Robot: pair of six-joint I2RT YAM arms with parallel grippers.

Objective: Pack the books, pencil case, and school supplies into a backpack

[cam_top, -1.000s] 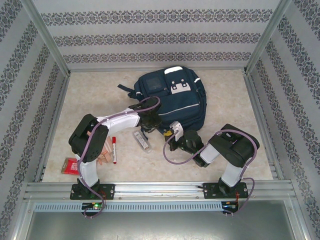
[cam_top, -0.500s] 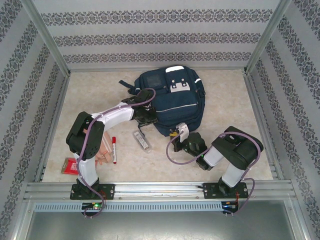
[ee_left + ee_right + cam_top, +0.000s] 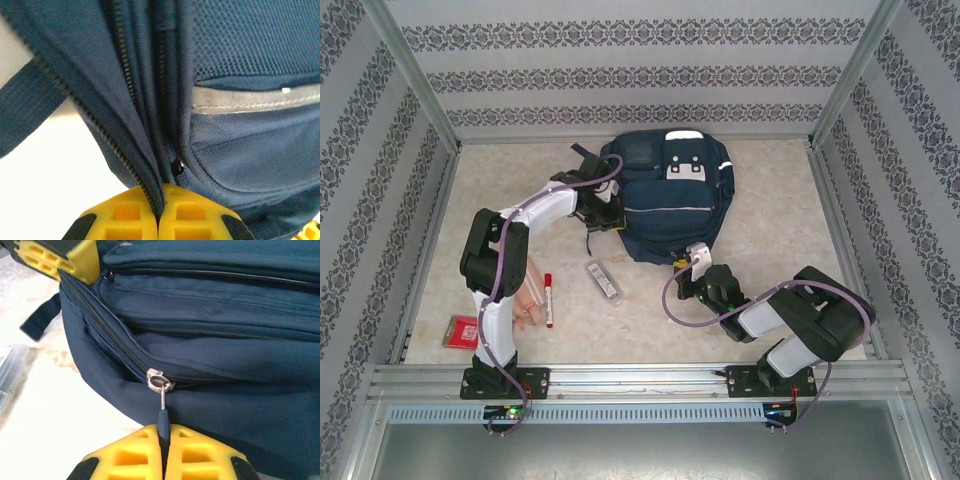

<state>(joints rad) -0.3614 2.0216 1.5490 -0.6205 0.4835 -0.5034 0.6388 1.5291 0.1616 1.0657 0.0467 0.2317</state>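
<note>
Your backpack (image 3: 670, 200) lies flat at the far middle of the table (image 3: 790, 200), navy fabric with white reflective patches and a pale stripe across its front, and a dark strap trails off its left side. Your left gripper (image 3: 605, 215) sits at the bag's left edge. From its wrist you see the yellow jaws pressed together on a fold of blue fabric beside a zip track, with a mesh panel and the grey stripe (image 3: 255, 100) beyond. Your right gripper (image 3: 686, 272) is at the bag's near edge, and its wrist view shows the jaws pinching the dark zip pull (image 3: 162, 417), which hangs from a silver slider (image 3: 157, 380). Near the left arm lie the clear case (image 3: 603, 282), the red-capped marker (image 3: 548, 298), a soft pinkish pouch or cloth partly covered by the arm, and a red packet (image 3: 463, 331). The case's contents are too small to make out from above, and in the right wrist view it is a blur at the left edge. You cannot tell whether the zip beside the slider is open, as the folds there are dark
</note>
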